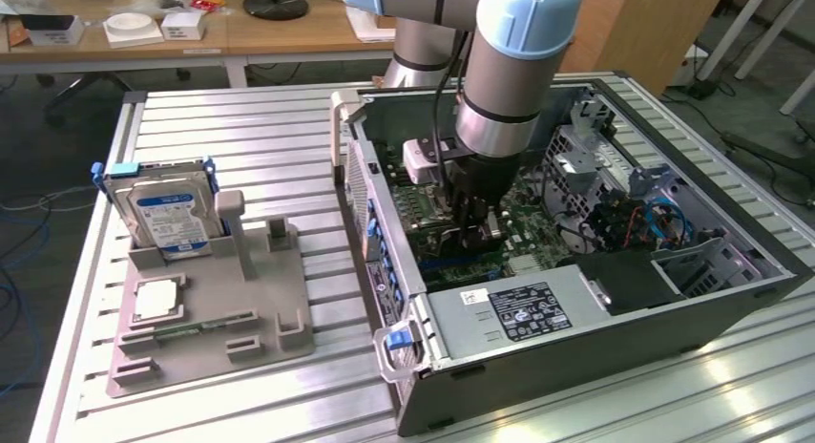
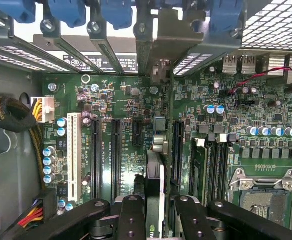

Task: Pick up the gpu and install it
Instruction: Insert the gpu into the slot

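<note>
Install step in hand. Gripper (image 2: 159, 214) narrow, clamped on gpu (image 2: 154, 172), held edge-on just above motherboard (image 2: 126, 100). Whether seated, not clear from view. Seating judged to need card edge square over 1 of the black slots (image 2: 177, 150).

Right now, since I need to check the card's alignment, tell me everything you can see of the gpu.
The gpu shows edge-on: a slim dark card with a pale grey strip along its edge and a small green logo near the gripper. It stands upright, clamped between the black fingers, inside the open computer case, over the green motherboard among its long expansion slots. Its far end points toward the slot covers. Whether it is seated cannot be told.
</note>
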